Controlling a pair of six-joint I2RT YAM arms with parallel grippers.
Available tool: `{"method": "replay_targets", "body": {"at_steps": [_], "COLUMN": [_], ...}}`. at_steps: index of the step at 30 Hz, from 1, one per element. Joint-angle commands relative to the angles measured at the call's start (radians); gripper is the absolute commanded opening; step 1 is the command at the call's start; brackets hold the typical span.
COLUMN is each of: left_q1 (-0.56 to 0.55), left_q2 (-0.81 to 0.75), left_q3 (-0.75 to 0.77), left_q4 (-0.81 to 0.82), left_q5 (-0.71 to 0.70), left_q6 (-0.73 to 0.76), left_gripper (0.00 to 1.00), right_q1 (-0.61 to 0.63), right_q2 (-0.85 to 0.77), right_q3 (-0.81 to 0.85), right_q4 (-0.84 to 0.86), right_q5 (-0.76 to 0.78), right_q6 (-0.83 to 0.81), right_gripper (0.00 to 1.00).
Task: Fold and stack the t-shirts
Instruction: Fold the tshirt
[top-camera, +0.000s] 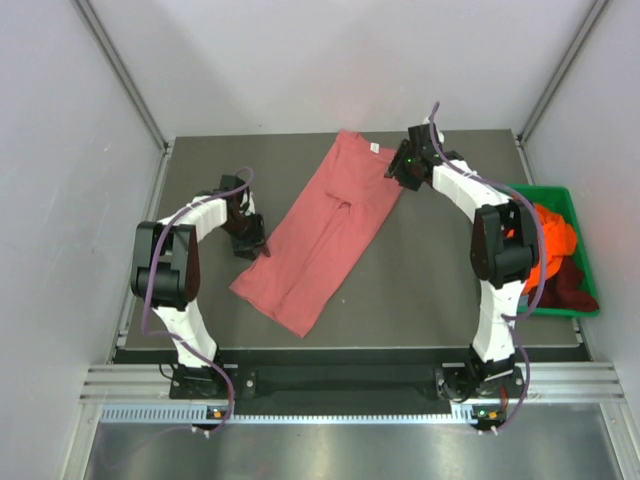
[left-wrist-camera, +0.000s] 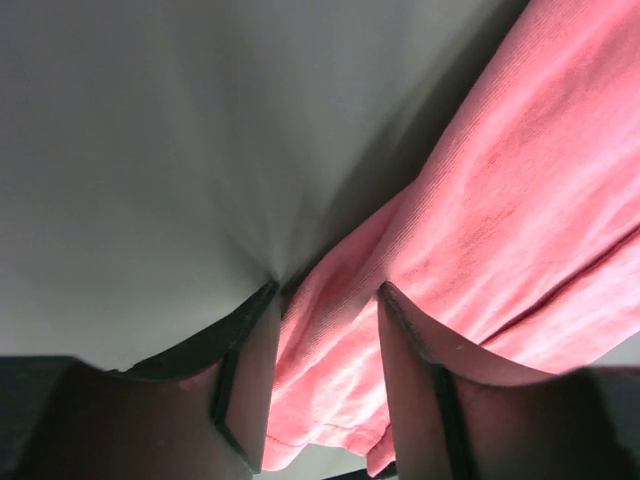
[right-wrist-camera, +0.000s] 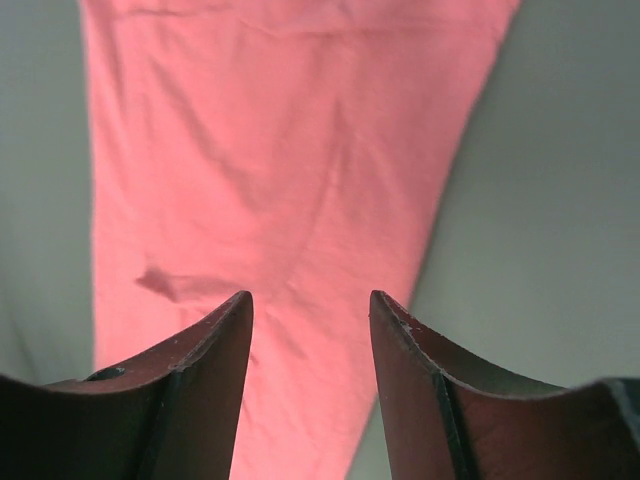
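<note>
The pink shirt (top-camera: 325, 230) lies flat as a long strip running diagonally across the surface (top-camera: 430, 285), its collar end near the middle of the far edge and its other end reaching toward the near left corner. The left fingers (top-camera: 251, 243) sit low at the strip's left edge, close to its nearer end. In the left wrist view they stand apart, with a bunched fold of the pink cloth (left-wrist-camera: 330, 330) lying in the gap between them, not pinched. The right fingers (top-camera: 401, 172) are at the far end of the strip, just beside its right edge. In the right wrist view they are about half open, and the shirt (right-wrist-camera: 270, 170) stretches away beneath and beyond them with a small wrinkle to the left. The surface is dark grey and matte. A green bin (top-camera: 553, 193) stands against its right edge, holding a crumpled orange shirt (top-camera: 552, 240) with a maroon shirt (top-camera: 572, 285) at its nearer end. Pale walls (top-camera: 300, 60) close in the far side and both flanks, and grey metal posts (top-camera: 120, 70) slant up from the far corners.
</note>
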Motion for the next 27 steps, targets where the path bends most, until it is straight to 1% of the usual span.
{"method": "replay_targets", "body": {"at_steps": [1, 2, 5, 6, 8, 9, 11, 16, 21, 27], "left_q1": [-0.001, -0.001, -0.001, -0.001, -0.001, -0.001, -0.001, -0.001, -0.001, -0.001], "left_q2": [0.011, 0.017, 0.022, 0.023, 0.017, 0.014, -0.003, -0.053, -0.124, -0.187], "left_q3": [-0.009, -0.013, -0.026, -0.029, -0.047, -0.053, -0.072, -0.127, -0.194, -0.295], "left_q4": [-0.006, -0.01, -0.014, -0.019, -0.023, -0.029, -0.037, -0.04, -0.043, 0.022], "left_q5": [-0.051, -0.064, -0.069, -0.069, -0.058, -0.058, -0.063, -0.043, -0.048, 0.072], "left_q6": [0.022, 0.021, 0.01, -0.001, -0.007, -0.014, -0.021, -0.07, -0.1, -0.171], "left_gripper": [0.46, 0.4, 0.31, 0.26, 0.23, 0.22, 0.22, 0.22, 0.22, 0.22], "right_q1": [-0.008, -0.012, -0.037, -0.052, -0.066, -0.076, -0.087, -0.107, -0.107, -0.101], "right_q2": [-0.036, -0.035, -0.033, -0.036, -0.039, -0.036, -0.029, 0.011, 0.045, 0.163], "right_q3": [-0.015, -0.025, -0.089, -0.136, -0.178, -0.207, -0.223, -0.221, -0.217, -0.131], "right_q4": [0.058, 0.059, 0.127, 0.197, 0.257, 0.294, 0.309, 0.332, 0.366, 0.365], "right_q5": [-0.004, 0.002, -0.01, -0.069, -0.102, -0.122, -0.136, -0.147, -0.156, -0.153], "right_q6": [0.004, 0.003, 0.022, 0.027, 0.032, 0.032, 0.024, -0.002, 0.021, 0.056], "right_gripper": [0.51, 0.51, 0.5, 0.5, 0.5, 0.5, 0.5, 0.52, 0.51, 0.51]}}
